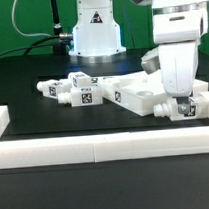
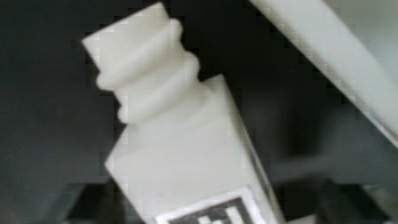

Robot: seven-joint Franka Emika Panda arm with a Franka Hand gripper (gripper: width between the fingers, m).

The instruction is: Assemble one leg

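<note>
My gripper (image 1: 179,105) hangs at the exterior view's right, over the near right corner of the large white panel (image 1: 140,91). It is open around a leg (image 1: 184,110), a short white post with tags. In the wrist view this leg (image 2: 178,145) fills the middle, with its threaded screw end (image 2: 143,60) pointing away and a tag (image 2: 222,212) near my dark fingers (image 2: 84,200). The panel's edge (image 2: 338,50) shows beside it. Whether the leg touches the table is not clear.
Three more tagged legs (image 1: 58,90) (image 1: 87,93) lie at the exterior view's left of the panel. A low white wall (image 1: 95,148) runs along the table's front and left edge. The robot base (image 1: 93,33) stands at the back.
</note>
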